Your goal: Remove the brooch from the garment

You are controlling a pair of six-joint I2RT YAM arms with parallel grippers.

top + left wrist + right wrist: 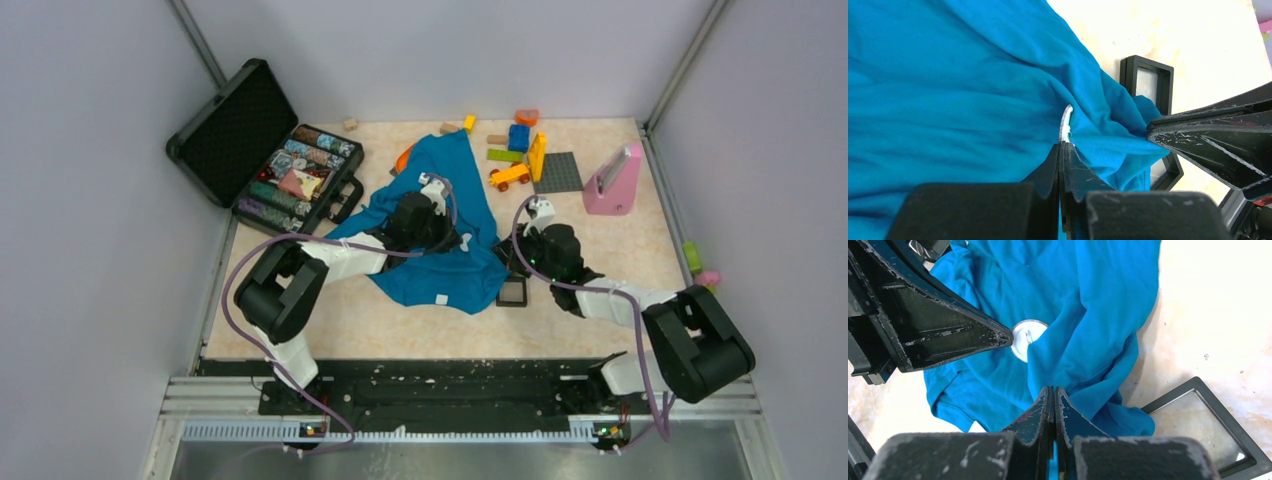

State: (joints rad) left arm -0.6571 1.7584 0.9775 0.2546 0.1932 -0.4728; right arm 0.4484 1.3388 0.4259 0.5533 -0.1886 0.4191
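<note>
The blue garment (445, 215) lies crumpled in the middle of the table. The brooch (1024, 339) is a small pale round disc on it, seen edge-on in the left wrist view (1066, 121). My left gripper (1062, 145) is shut on the brooch's rim; it reaches in from the left in the top view (452, 238). My right gripper (1053, 389) is shut on a fold of the garment (1088, 315) just beside the brooch, at the cloth's right edge (510, 255). The two grippers' tips are close together.
A black square frame (512, 291) lies by the garment's lower right edge, under my right gripper (1208, 426). An open black case (285, 165) stands at the back left. Toy bricks (515, 145), a grey baseplate (558, 172) and a pink object (612, 180) sit at the back right.
</note>
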